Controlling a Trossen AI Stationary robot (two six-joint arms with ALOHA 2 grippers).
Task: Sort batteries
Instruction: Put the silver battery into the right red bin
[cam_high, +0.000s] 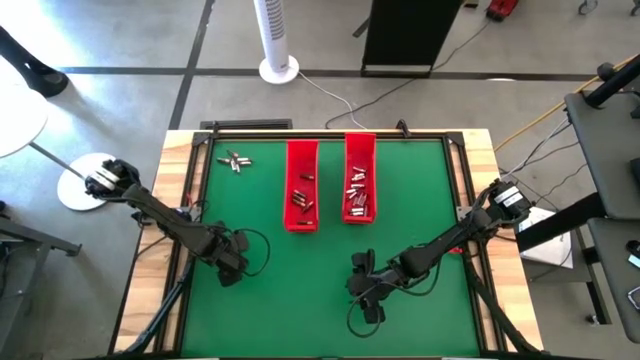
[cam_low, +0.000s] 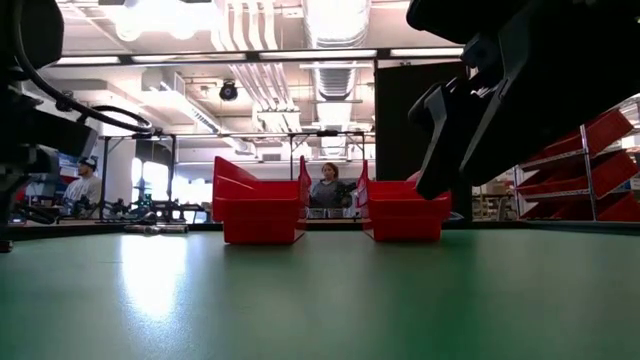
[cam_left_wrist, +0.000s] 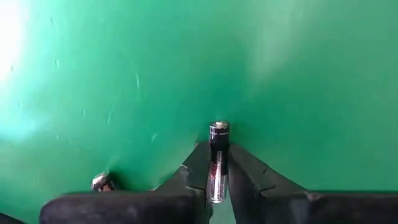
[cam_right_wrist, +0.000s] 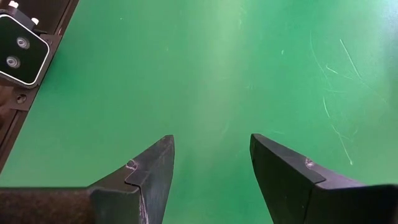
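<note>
My left gripper (cam_high: 232, 270) stands over the near left of the green mat (cam_high: 320, 250), pointing down and shut on a dark battery (cam_left_wrist: 217, 149) with a silver end cap. Another battery (cam_left_wrist: 103, 182) lies on the mat close beside that gripper. A small cluster of loose batteries (cam_high: 236, 160) lies at the far left of the mat. Two long red trays (cam_high: 301, 185) (cam_high: 360, 178) at the far middle hold more batteries. My right gripper (cam_right_wrist: 211, 155) hangs open over bare mat near the front right (cam_high: 365, 290), with nothing between its fingers. My left gripper pinches the battery's long body (cam_left_wrist: 216, 171) between its two fingers (cam_left_wrist: 198, 163). The fingers come from above, pointing down, one on each side of the cell. The capped end (cam_left_wrist: 219, 127) sticks out past the fingertips. Whether the battery rests on the mat, I cannot tell.
Wooden borders (cam_high: 180, 200) and dark rails frame the mat. The trays (cam_low: 260, 210) (cam_low: 405, 210) stand side by side at the far edge. Bare mat lies between the two arms. People show in the room behind the table, far off.
</note>
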